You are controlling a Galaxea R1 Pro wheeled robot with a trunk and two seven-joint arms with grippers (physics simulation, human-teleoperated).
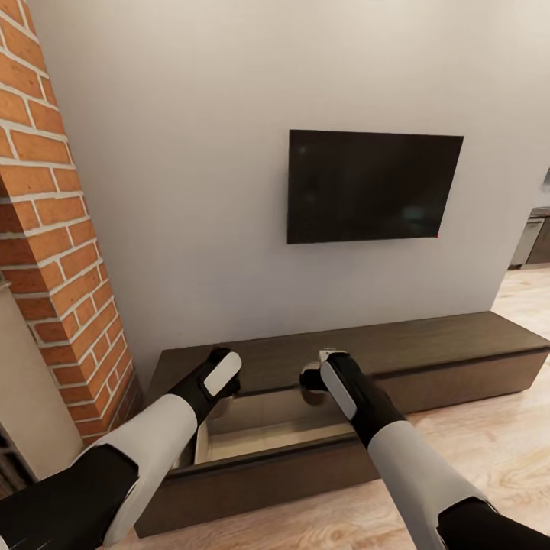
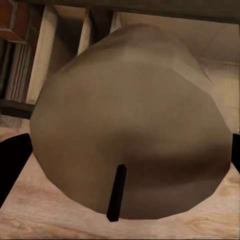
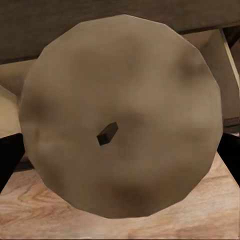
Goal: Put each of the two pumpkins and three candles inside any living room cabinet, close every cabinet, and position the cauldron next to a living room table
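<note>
Candles sit clamped in both end effectors: left end effector [image 2: 120, 150] grips one candle [image 2: 130, 120], right end effector [image 3: 120, 145] another [image 3: 120, 120]. Both hover at lower centre above the cabinet [image 1: 458, 344]'s open drawer [image 1: 267, 435], near its front edge.

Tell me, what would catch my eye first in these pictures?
Probably the black television on the pale wall, above the long dark cabinet. Below it, both arms reach over the cabinet's open drawer. Each wrist view shows a stubby beige candle up close between dark fingers: one for the left end effector, one for the right end effector.
</note>
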